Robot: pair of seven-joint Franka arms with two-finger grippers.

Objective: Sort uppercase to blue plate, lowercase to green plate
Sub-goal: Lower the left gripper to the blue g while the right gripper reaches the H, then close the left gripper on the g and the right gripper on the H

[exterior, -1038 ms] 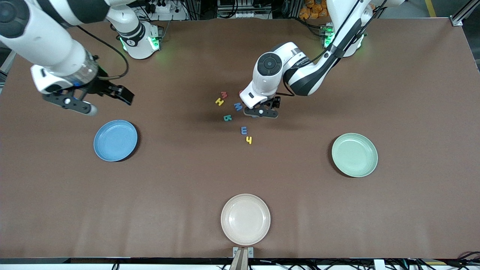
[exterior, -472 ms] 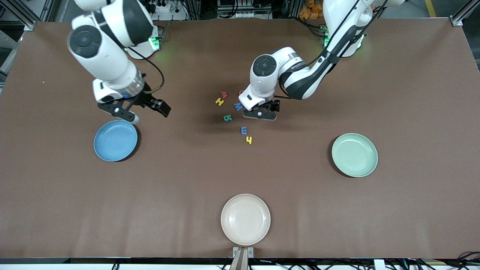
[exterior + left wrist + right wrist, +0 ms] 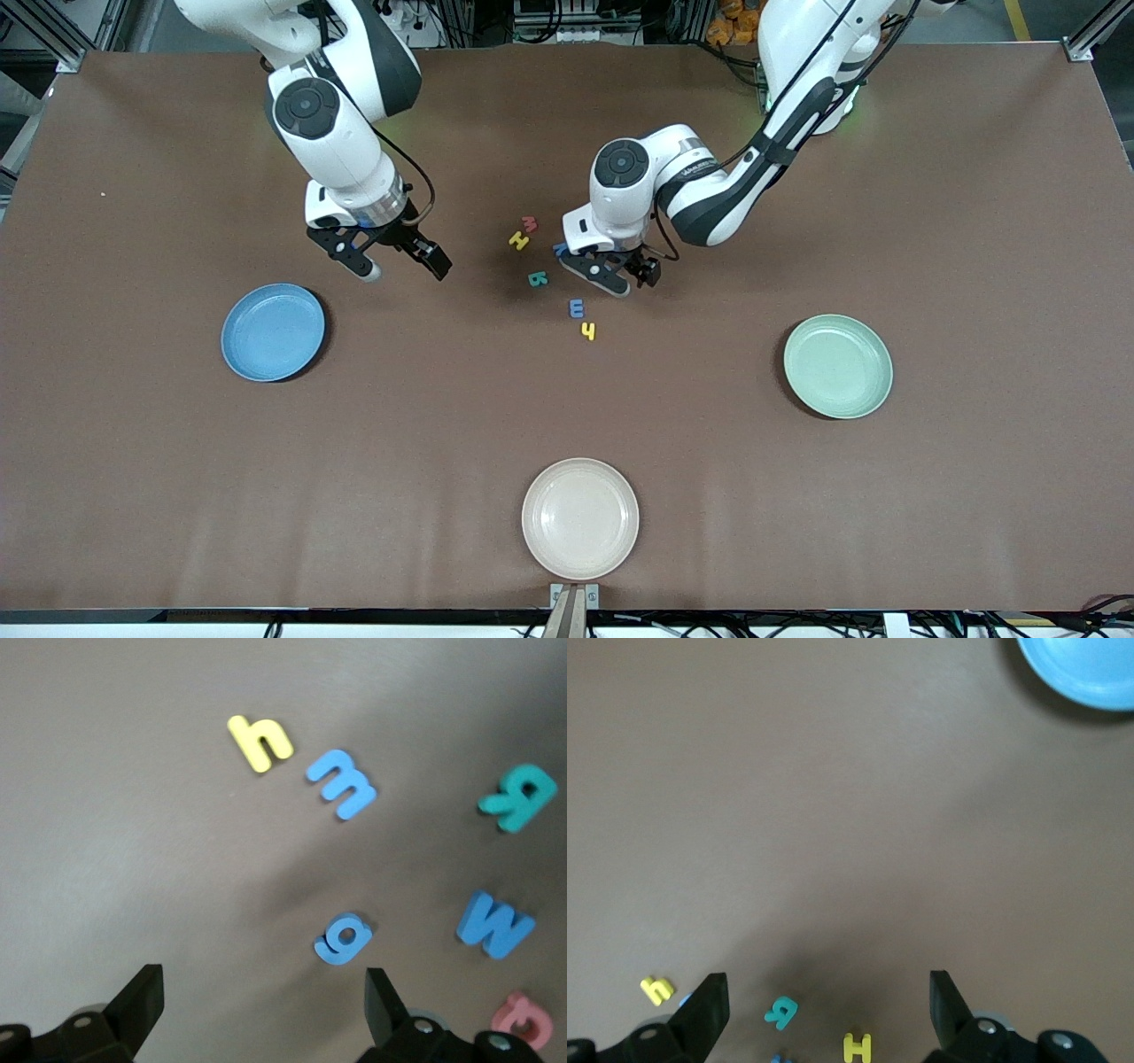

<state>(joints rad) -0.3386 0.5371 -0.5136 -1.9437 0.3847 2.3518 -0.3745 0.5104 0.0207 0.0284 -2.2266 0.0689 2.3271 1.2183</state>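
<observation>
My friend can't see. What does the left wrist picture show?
The left tool, open, hangs over a blue g on the brown table. Nearby lie a yellow h, blue m, blue w and teal letter.

I've got a cream plate point(image 3: 580, 518) lying flat and empty on the brown table point(image 3: 886, 532), about midway along the table edge closest to the front camera. Just nearer the camera than the plate, a small metal bracket point(image 3: 574, 602) sits at that edge. Well apart from the plate, toward the right arm's end, I can make out a tiny pale speck point(image 3: 102, 194) on the tabletop. Off the table edge farthest from the plate I see a power strip point(image 3: 381, 16) with cables, and a cluster of orange items point(image 3: 740, 18) I can't identify.
</observation>
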